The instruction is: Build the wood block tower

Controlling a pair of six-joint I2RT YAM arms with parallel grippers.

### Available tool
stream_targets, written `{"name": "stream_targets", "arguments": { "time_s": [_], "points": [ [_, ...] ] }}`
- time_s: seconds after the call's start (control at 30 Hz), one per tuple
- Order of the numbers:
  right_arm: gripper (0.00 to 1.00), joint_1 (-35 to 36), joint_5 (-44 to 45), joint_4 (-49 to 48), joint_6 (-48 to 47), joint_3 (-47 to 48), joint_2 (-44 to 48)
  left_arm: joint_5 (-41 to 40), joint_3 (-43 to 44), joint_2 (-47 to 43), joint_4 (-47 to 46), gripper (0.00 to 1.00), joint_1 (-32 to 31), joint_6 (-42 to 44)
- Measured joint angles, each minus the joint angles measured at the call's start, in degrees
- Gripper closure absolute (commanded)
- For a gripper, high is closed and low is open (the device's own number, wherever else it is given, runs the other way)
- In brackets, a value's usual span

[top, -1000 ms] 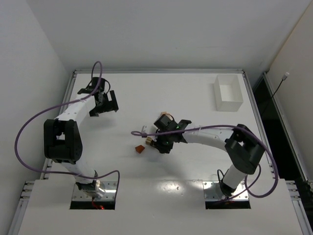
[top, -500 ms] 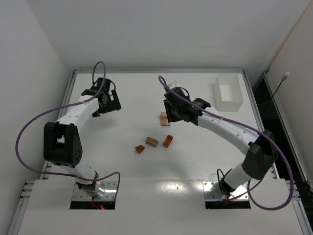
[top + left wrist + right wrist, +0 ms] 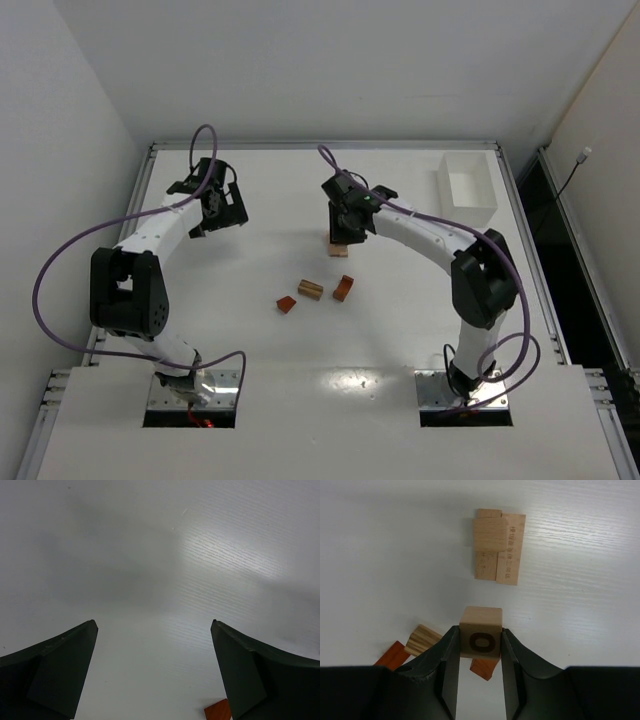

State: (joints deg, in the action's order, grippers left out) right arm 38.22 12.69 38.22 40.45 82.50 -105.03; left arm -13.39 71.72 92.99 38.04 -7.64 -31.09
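Observation:
My right gripper is shut on a light tan cube with a dark "O" on its near face. It holds the cube above the table, short of a low stack of flat tan blocks. In the top view the right gripper hovers just behind that stack. Three loose blocks lie nearer: a reddish wedge, a tan block and a reddish arch piece. My left gripper is open and empty at the far left, over bare table.
A white rectangular tray stands at the back right. The table's raised rim runs along the back edge. A reddish block corner shows at the bottom of the left wrist view.
My right arm has swung from the loose blocks back to the stack, carrying the tan cube. The loose blocks are now uncovered. The left gripper has shifted slightly.

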Motion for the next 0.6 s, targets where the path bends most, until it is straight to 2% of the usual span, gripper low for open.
{"name": "stream_targets", "arguments": {
  "time_s": [0.6],
  "points": [
    [1.0,-2.54,-4.59,-2.36,0.74,1.4,-7.41,1.14,1.86,3.76,0.0,0.05,0.0,0.46]
  ]
}}
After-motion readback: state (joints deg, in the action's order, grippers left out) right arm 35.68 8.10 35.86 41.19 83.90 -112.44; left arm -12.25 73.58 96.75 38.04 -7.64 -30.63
